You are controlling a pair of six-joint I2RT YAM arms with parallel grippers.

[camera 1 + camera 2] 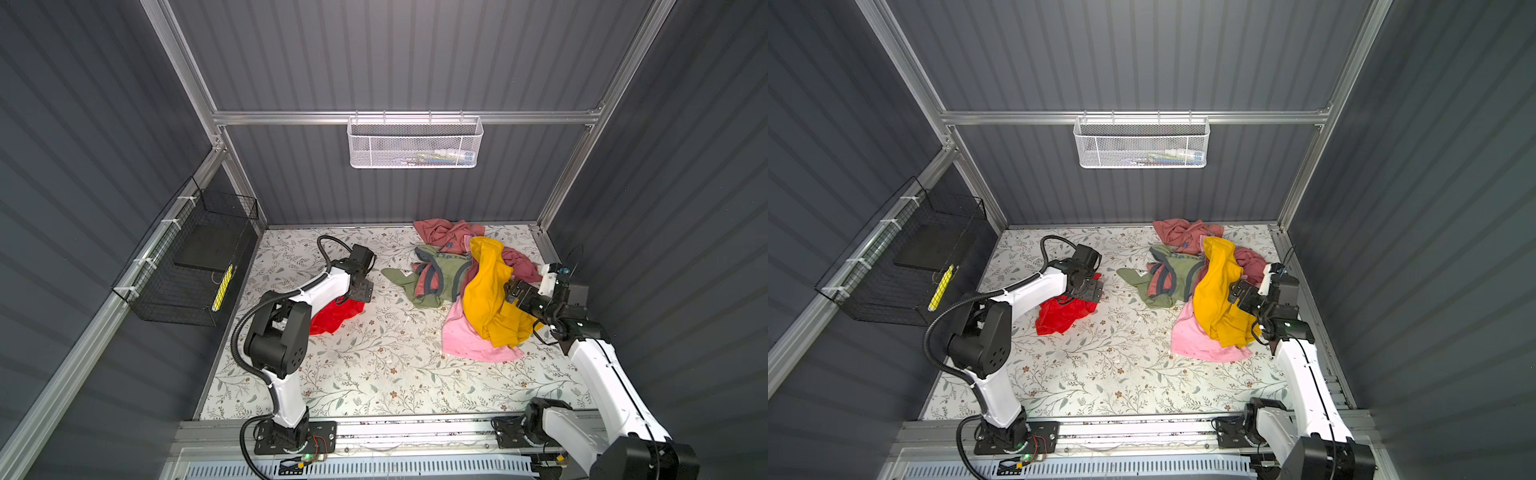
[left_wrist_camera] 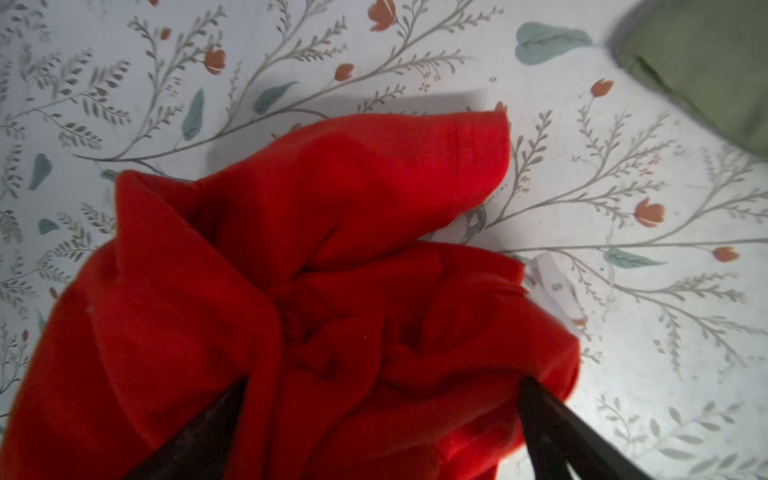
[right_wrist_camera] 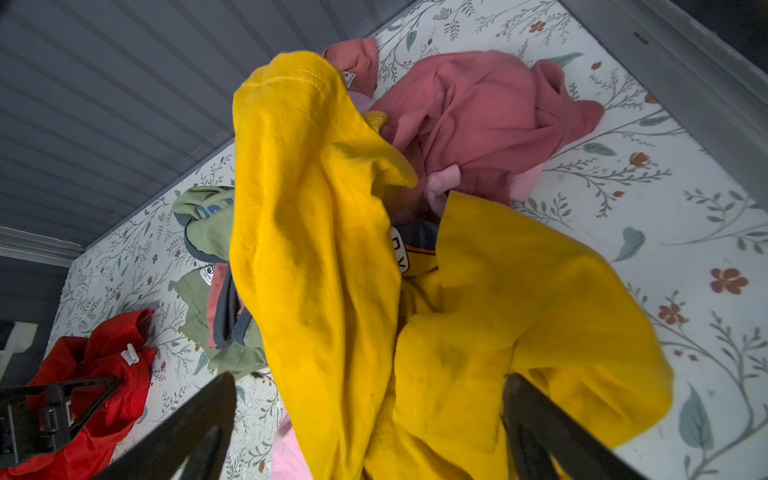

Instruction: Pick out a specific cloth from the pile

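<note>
- Left wrist view: left gripper, jaws wide apart, hovering over the cloth; nothing clamped.
- Cloth, red: crumpled on the table in both top views, well apart from the pile.
- Right gripper: jaws apart, mustard T-shirt bunched between them, ungripped as far as shows.
- Handling note: raise the left gripper straight up so no fold snags a finger; leave the cloth apart from the pile.
</note>
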